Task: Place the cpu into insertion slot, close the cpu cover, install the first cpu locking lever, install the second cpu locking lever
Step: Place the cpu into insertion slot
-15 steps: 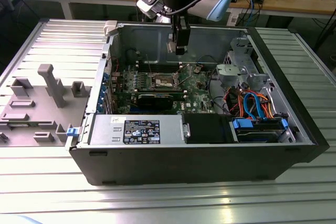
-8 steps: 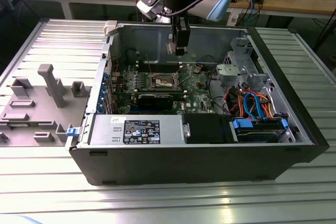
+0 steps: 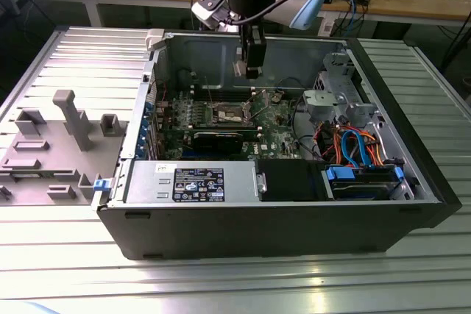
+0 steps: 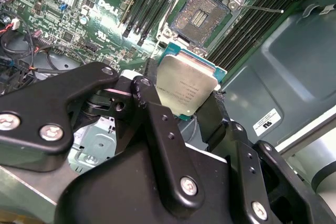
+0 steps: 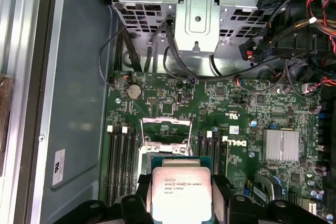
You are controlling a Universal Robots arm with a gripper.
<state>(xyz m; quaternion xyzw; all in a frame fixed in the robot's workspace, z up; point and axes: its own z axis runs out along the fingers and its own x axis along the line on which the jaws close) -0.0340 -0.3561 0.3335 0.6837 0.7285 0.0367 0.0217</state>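
Note:
The cpu (image 4: 186, 88) is a small square chip with a silver top, and my gripper (image 4: 184, 100) is shut on its edges. In the exterior view my gripper (image 3: 250, 70) hangs inside the open computer case, above the green board. The insertion slot (image 4: 202, 17) lies uncovered just beyond the chip, dark in the centre with a metal rim, and it also shows in the exterior view (image 3: 227, 113). In the first wrist view the cpu (image 5: 178, 190) sits between black fingers (image 5: 137, 203), with the cpu cover (image 5: 167, 121) raised open past it. A thin locking lever (image 4: 265, 9) sticks out beside the slot.
Black memory slots (image 5: 119, 161) flank the socket on both sides. A long black card (image 3: 221, 140) lies in front of the socket. A metal drive cage (image 3: 335, 101) and orange and blue cables (image 3: 353, 145) fill the exterior view's right. A grey fixture tray (image 3: 51, 145) sits outside the case.

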